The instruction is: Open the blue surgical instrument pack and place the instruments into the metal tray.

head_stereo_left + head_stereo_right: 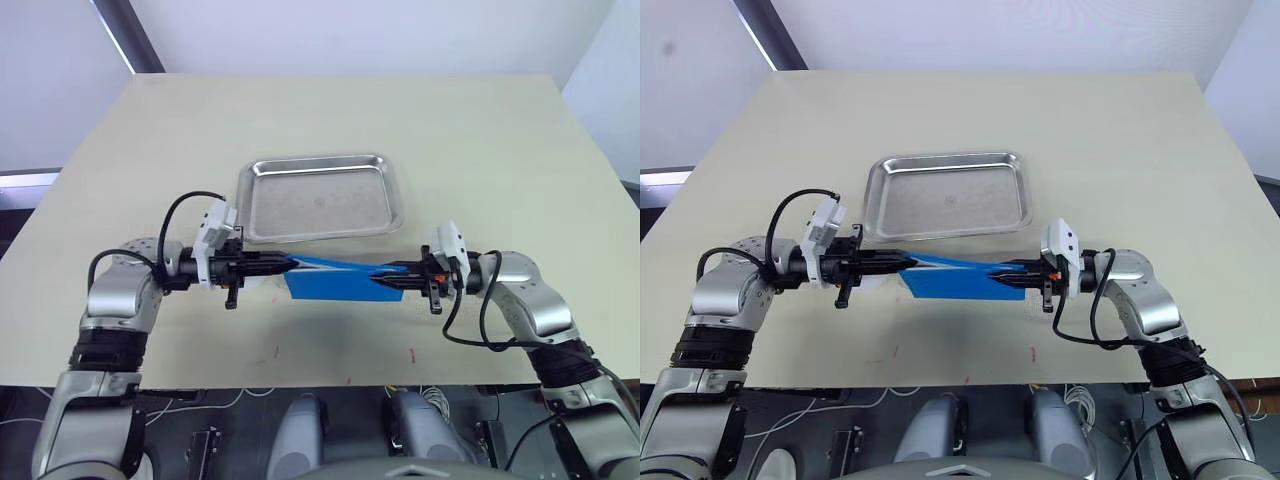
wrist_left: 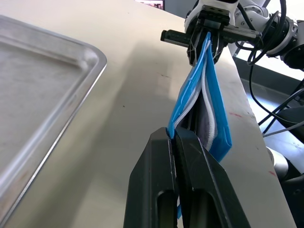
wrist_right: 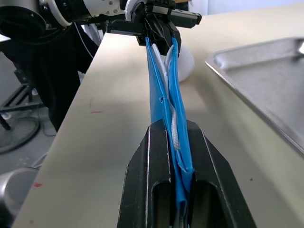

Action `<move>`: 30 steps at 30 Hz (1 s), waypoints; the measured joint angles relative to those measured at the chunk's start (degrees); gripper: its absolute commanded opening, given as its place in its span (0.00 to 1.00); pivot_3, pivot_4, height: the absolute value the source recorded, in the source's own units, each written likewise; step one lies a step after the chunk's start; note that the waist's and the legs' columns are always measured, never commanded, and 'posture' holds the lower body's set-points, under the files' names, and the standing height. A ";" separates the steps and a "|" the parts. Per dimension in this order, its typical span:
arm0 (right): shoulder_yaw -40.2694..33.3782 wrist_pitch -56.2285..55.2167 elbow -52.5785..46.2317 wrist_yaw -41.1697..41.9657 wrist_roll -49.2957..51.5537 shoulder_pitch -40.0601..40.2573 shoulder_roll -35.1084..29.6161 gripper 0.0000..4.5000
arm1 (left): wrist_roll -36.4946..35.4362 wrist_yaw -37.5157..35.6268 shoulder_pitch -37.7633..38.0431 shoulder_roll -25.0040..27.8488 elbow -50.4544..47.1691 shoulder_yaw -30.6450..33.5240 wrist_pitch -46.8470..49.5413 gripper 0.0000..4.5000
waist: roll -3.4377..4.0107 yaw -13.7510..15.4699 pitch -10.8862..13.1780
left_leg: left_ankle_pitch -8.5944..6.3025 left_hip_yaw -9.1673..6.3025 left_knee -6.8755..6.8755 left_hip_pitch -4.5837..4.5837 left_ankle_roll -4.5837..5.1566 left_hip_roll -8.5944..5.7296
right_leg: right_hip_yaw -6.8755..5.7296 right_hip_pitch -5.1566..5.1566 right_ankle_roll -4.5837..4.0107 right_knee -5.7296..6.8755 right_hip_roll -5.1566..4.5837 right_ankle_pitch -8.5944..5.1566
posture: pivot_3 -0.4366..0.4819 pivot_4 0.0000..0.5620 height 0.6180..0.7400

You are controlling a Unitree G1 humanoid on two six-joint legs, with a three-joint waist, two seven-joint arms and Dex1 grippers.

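The blue surgical instrument pack (image 1: 340,278) hangs stretched between my two grippers just above the table, in front of the metal tray (image 1: 320,196). My left gripper (image 1: 290,263) is shut on the pack's left end, and my right gripper (image 1: 392,284) is shut on its right end. In the wrist views the pack (image 2: 202,102) shows its pale lining and white zip edge between the blue sides. The instruments are hidden inside. The tray is empty.
The beige table (image 1: 470,140) spreads wide around the tray, with its front edge close below the pack. A white rounded object (image 3: 186,61) lies on the table beneath my left gripper.
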 measured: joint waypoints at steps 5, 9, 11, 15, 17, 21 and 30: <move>0.00 4.07 -1.39 0.05 1.39 0.00 -1.10 0.34 | -0.06 1.08 0.25 0.06 -0.93 0.01 1.96 0.00 | 0.00 0.01 0.00 | 0.00 0.00 0.00 0.00 0.00 -0.01 | 0.00 0.00 0.00 0.00 0.00 0.00 | 0.48 0.27 1.00; 0.00 4.78 -1.38 0.08 1.40 -0.01 -1.55 0.67 | 0.31 1.98 0.23 0.05 -0.84 -0.04 1.88 0.00 | 0.00 0.00 0.00 | 0.00 0.00 0.00 0.00 0.00 -0.01 | 0.00 0.00 0.00 0.00 0.00 0.00 | 0.48 0.27 1.00; -0.02 4.71 -1.37 0.07 1.41 -0.01 -1.75 0.78 | 1.19 2.24 0.20 0.01 -0.44 -0.19 1.33 0.00 | 0.00 0.00 0.00 | 0.00 0.00 0.00 0.00 0.00 -0.01 | 0.00 0.00 0.00 0.00 0.00 0.00 | 0.48 0.27 1.00; -0.87 4.43 -1.39 -0.03 1.91 -0.02 -2.20 0.99 | 1.44 2.48 -0.11 -0.35 0.63 -0.50 0.86 0.00 | 0.00 0.03 0.00 | 0.00 0.00 0.00 0.00 0.00 -0.01 | 0.00 0.00 0.00 -0.01 -0.01 0.00 | 0.48 0.27 1.00; -2.64 5.50 -1.97 0.00 3.67 -0.07 -2.88 0.99 | 1.52 2.69 -0.44 -0.73 1.26 -0.59 0.91 0.00 | 0.00 0.06 0.00 | 0.00 0.00 0.00 0.00 0.00 -0.02 | 0.00 0.01 0.00 -0.01 -0.02 0.00 | 0.48 0.27 1.00; -5.79 9.65 -4.77 -0.92 8.24 -0.72 -3.40 0.99 | 3.02 3.70 -1.64 -0.80 2.66 -1.33 0.44 0.00 | -0.01 0.02 0.00 | 0.00 -0.01 0.00 0.02 0.00 -0.02 | 0.00 0.02 0.00 0.00 -0.01 0.00 | 0.48 0.27 1.00; -6.05 15.94 -6.70 -5.53 10.67 -2.02 -2.68 0.21 | 4.34 4.94 -2.28 -1.87 4.32 -1.71 -1.61 0.00 | -0.01 0.02 -0.01 | 0.00 0.01 0.00 0.01 0.00 -0.02 | 0.01 0.02 0.00 -0.01 -0.02 0.00 | 0.48 0.27 1.00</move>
